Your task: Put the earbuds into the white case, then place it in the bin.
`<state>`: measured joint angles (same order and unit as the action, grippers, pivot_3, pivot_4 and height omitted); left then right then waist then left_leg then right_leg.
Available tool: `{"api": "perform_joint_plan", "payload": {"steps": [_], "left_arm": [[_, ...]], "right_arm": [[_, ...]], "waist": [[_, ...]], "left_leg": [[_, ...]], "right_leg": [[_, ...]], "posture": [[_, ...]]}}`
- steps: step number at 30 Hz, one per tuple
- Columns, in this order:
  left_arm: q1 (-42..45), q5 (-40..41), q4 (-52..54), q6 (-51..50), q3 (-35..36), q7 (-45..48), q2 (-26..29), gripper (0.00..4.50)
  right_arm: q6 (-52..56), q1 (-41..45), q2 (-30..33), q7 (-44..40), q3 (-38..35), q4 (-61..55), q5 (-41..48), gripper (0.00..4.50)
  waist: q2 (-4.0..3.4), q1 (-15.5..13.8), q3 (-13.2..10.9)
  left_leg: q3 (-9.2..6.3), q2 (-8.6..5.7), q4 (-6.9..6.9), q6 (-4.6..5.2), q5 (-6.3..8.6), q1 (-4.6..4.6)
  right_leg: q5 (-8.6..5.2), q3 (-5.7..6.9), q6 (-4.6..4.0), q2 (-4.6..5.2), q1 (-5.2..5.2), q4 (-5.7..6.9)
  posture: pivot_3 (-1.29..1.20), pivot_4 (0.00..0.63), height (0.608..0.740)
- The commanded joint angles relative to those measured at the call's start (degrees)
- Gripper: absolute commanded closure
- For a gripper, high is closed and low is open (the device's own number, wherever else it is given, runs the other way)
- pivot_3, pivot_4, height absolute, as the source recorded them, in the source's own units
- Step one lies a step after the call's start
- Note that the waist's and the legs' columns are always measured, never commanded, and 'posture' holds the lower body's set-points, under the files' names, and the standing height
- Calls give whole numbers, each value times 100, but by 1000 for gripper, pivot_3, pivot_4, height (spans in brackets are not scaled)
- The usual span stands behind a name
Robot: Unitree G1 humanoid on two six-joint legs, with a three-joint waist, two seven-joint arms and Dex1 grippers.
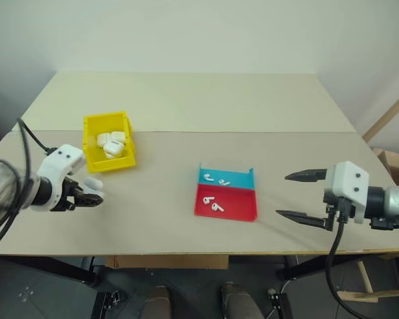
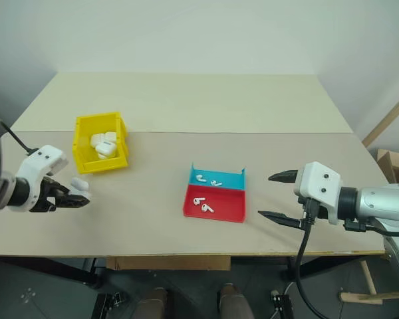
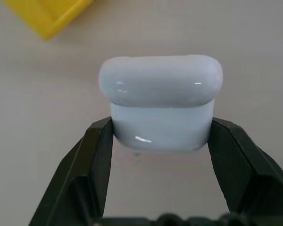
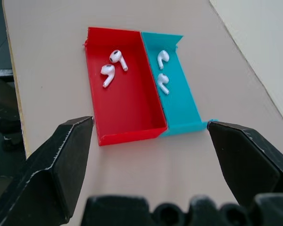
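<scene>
Nearest the camera, at the lower left of the head view, the left gripper (image 1: 93, 197) is clamped on a white case (image 3: 160, 106), its two black fingers (image 3: 96, 160) pressing the case's lower half from either side while the open lid sticks out past the fingertips, above the tan table (image 1: 186, 100). Just above it in the frame stands the yellow bin (image 1: 108, 141), with several more white cases (image 1: 112, 143) heaped inside. At the lower right, the right gripper (image 1: 296, 195) hangs with its fingers spread wide and nothing between them, pointing toward the red-and-blue tray (image 1: 226, 195) at the centre. Two earbuds (image 4: 113, 66) lie in the tray's red half and two earbuds (image 4: 162, 70) in its blue half.
</scene>
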<state>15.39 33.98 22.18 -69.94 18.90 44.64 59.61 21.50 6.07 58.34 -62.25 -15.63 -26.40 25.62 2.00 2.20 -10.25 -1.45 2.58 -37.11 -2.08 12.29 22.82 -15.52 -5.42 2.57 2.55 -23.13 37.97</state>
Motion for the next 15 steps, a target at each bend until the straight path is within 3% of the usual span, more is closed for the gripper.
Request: {"api": "perform_joint_plan", "payload": {"steps": [1,3,7,11,15], "left_arm": [[-602,-13,793,2421,1279,38,-1413,1752],[-809,-75,871,3532,1203,182,-2154,1752],[-915,632,958,3907,883,538,-2770,1752],[-1034,1178,875,4315,392,1519,-2933,1752],[-1006,1098,624,4978,-58,2069,-3115,1752]], "right_arm": [[-203,215,95,-58,-133,5,11,0],[-192,335,144,-96,-103,-10,24,0],[503,675,578,-137,41,-265,208,0],[1103,1289,1086,-438,455,-537,521,0],[2091,2316,1567,-733,1375,-685,695,0]], "waist": [[7,-70,7],[12,-115,12],[15,-154,14],[10,-126,16],[3,-79,18]], "left_leg": [[3,-2,-5,0,0,-2],[1,0,-11,0,0,0],[2,-4,-15,0,0,3],[3,-1,-14,5,4,5],[5,5,-10,6,4,0]], "right_leg": [[0,0,0,4,8,-2],[5,1,-3,0,9,-7],[6,-2,0,2,8,-7],[6,-3,1,0,7,-12],[5,-3,-1,-6,3,-10]], "posture": [[0,150,740],[0,150,740],[0,150,740],[0,150,740],[0,150,740]]}}
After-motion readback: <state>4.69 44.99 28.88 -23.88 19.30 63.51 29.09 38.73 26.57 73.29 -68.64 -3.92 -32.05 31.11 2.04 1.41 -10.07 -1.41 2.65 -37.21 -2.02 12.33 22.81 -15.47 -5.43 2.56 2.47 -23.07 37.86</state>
